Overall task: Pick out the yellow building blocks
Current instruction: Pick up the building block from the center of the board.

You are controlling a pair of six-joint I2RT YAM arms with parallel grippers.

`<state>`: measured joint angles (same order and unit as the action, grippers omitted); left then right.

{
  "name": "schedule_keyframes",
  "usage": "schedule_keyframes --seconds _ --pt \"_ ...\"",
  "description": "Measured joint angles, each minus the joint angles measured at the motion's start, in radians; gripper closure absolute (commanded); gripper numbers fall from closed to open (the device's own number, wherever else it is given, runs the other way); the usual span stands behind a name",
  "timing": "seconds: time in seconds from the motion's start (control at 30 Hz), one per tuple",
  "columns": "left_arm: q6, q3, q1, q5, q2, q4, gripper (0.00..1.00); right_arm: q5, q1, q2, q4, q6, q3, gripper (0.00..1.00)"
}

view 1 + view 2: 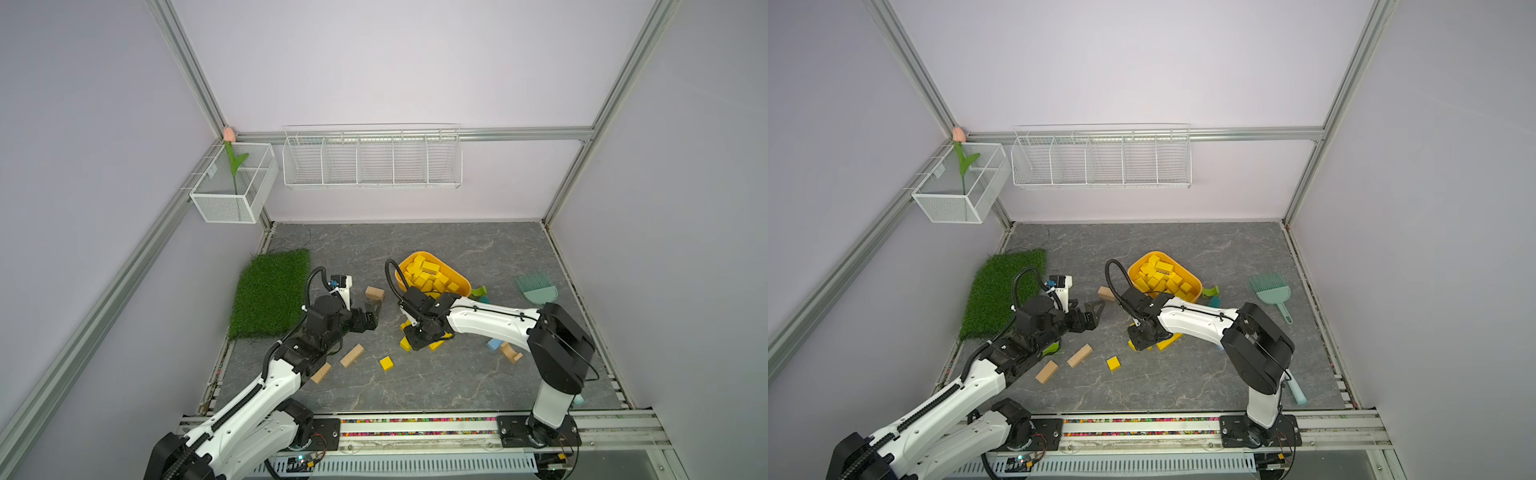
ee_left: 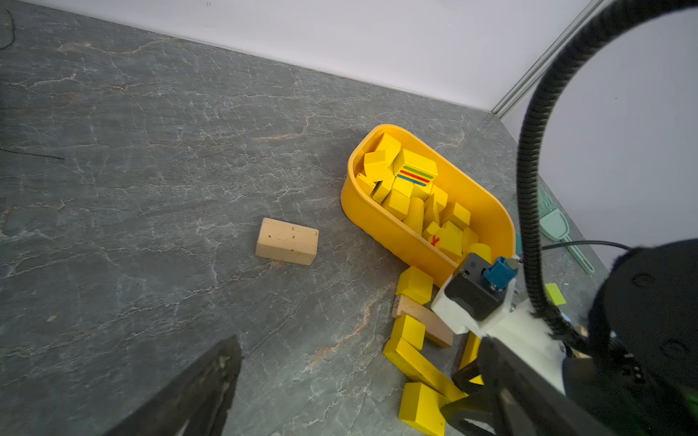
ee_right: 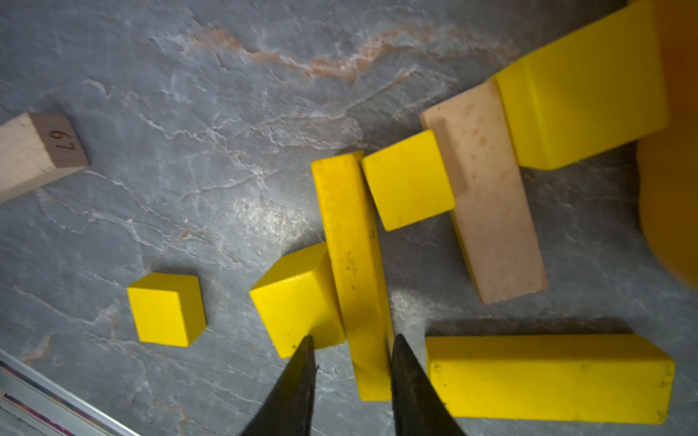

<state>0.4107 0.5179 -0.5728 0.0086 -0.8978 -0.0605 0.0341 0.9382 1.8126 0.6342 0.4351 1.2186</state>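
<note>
Grey marbled desk (image 1: 415, 390), lilac walls behind; most yellow building blocks (image 1: 428, 276) lie heaped in the yellow tub (image 1: 417, 253) at mid-desk towards the far edge, several more lie just in front of it, and one cube (image 1: 386, 363) sits apart nearer the front edge. At that front cluster the right gripper (image 3: 352, 337) points down, jaws partly apart astride a long yellow bar (image 3: 349, 245), one finger touching it, the other just clear; the left gripper (image 1: 372, 311) hangs wide open beside a tan block (image 1: 374, 293).
</note>
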Motion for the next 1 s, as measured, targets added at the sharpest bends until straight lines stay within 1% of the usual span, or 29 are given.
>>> schedule_keyframes --seconds 1.0 --pt "0.000 0.000 0.003 0.012 -0.026 0.002 0.00 0.026 0.016 -0.042 0.005 0.033 -0.068 0.66"
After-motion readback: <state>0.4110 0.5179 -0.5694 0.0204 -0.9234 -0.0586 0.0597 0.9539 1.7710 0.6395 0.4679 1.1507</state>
